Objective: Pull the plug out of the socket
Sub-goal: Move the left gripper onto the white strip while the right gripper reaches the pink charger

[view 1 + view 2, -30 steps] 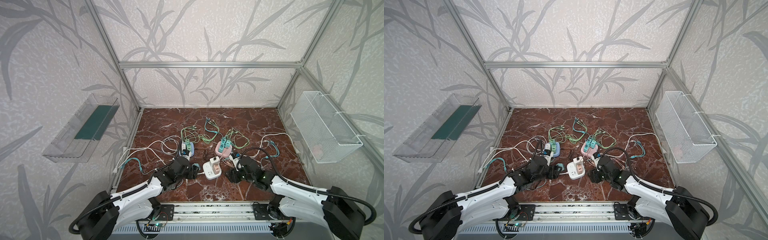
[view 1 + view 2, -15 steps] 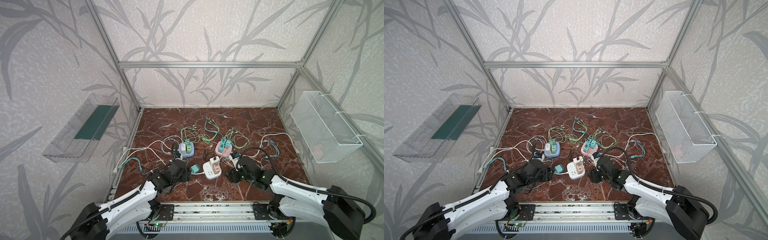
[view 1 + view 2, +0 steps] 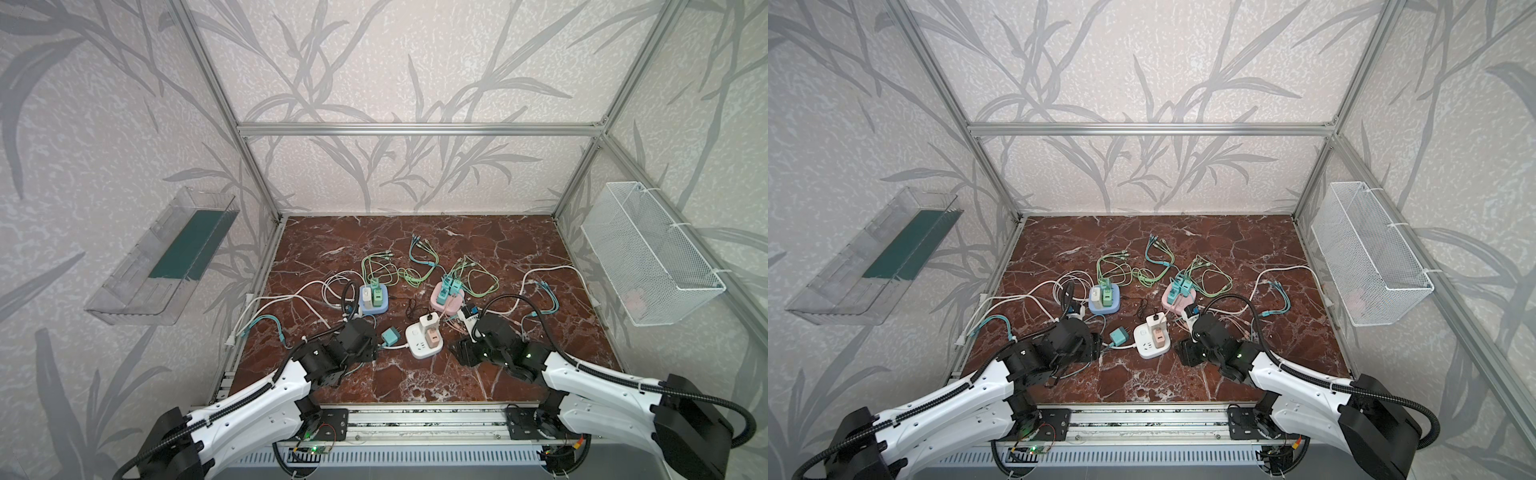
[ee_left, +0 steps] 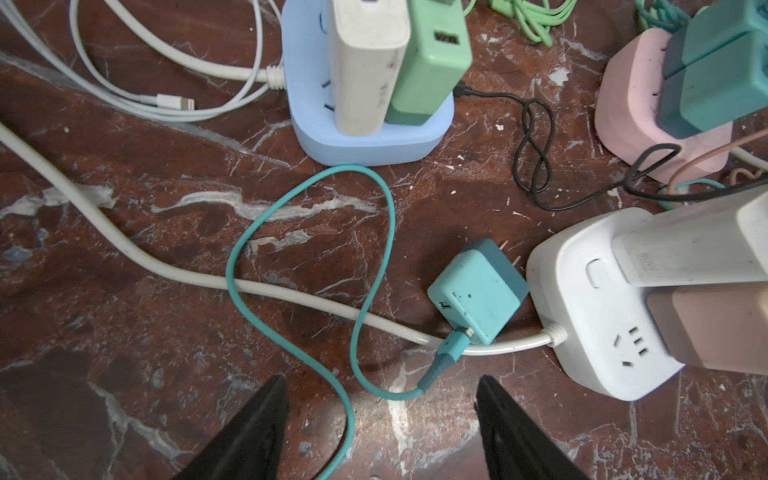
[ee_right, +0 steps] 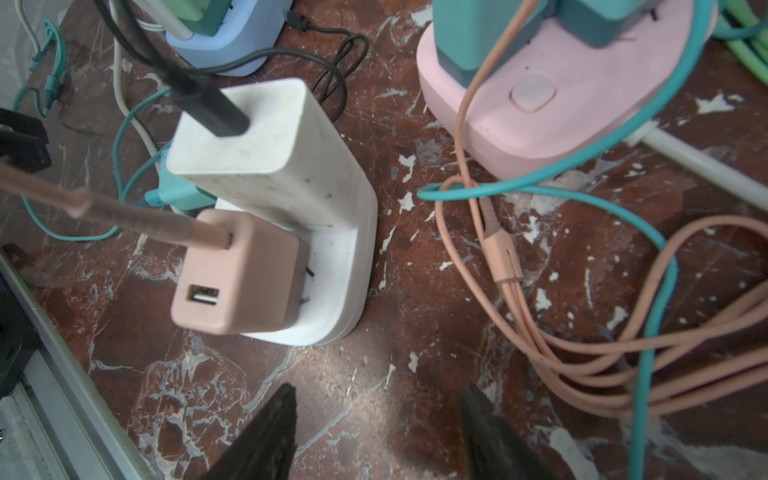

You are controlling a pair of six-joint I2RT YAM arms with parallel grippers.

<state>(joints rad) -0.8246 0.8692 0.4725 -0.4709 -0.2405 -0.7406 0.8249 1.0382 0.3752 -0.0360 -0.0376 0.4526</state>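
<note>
Lying loose on the desk [image 3: 415, 386], the teal plug [image 4: 478, 291] has its prongs bare, just beside the white socket [image 4: 590, 316] near the front edge, so it is out. Its teal cable [image 4: 365, 266] loops across the socket's white cord [image 4: 166, 266].

Left gripper [image 4: 380, 415]: jaws wide apart, nothing between them, hovering close behind the cable's connector. Right gripper [image 5: 378, 419]: jaws part open, empty, just off the socket's other side.

Two chargers stand in the white socket: a tall white one [image 5: 266, 153] and a pink one [image 5: 237, 278]. Pink one sits plugged in, no prongs showing.

Risks, judged from here:
- Socket is not held by either arm; pulling a charger would likely lift or drag the whole block.
- Pink cord [image 5: 582, 345] and a second teal cord [image 5: 640, 316] lie tangled under the right gripper; jaws could snag them on closing.
- Blue socket [image 3: 373, 300] and pink socket [image 3: 446, 296] sit near, mid-desk; a dragged cord could topple their plugs.
</note>
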